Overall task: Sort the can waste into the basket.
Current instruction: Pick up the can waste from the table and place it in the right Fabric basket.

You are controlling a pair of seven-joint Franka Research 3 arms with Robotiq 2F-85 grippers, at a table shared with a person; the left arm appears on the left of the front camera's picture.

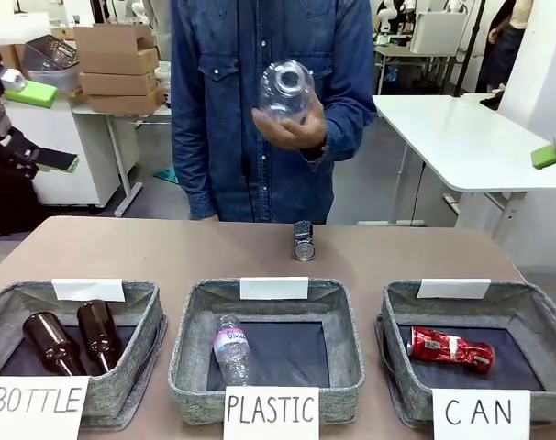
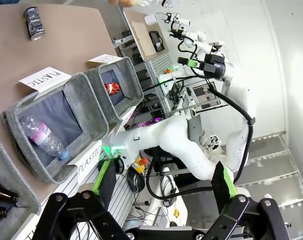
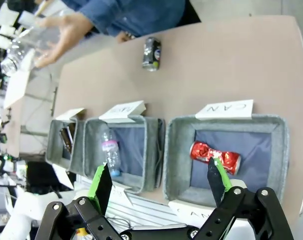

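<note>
A dented red can [image 1: 452,348] lies inside the grey basket [image 1: 402,321] signed "CAN" at the right. The wrist views also show this red can [image 3: 215,157] [image 2: 111,88] in the same basket [image 3: 274,125] [image 2: 129,85]. A dark can with a silver end [image 1: 303,242] lies on the table beyond the middle basket, also seen as the dark can [image 3: 151,53] [image 2: 32,22]. My left gripper [image 2: 164,187] is open, high off the table's side. My right gripper [image 3: 159,182] is open, high above the CAN basket's near edge. Neither holds anything.
The person stands at the far side holding a clear plastic bottle [image 1: 285,92] in one hand [image 1: 292,128] above the table. The middle basket [image 1: 191,339] signed "PLASTIC" holds a clear bottle [image 1: 232,348]. The left basket [image 1: 140,330] signed "BOTTLE" holds two brown glass bottles [image 1: 72,341].
</note>
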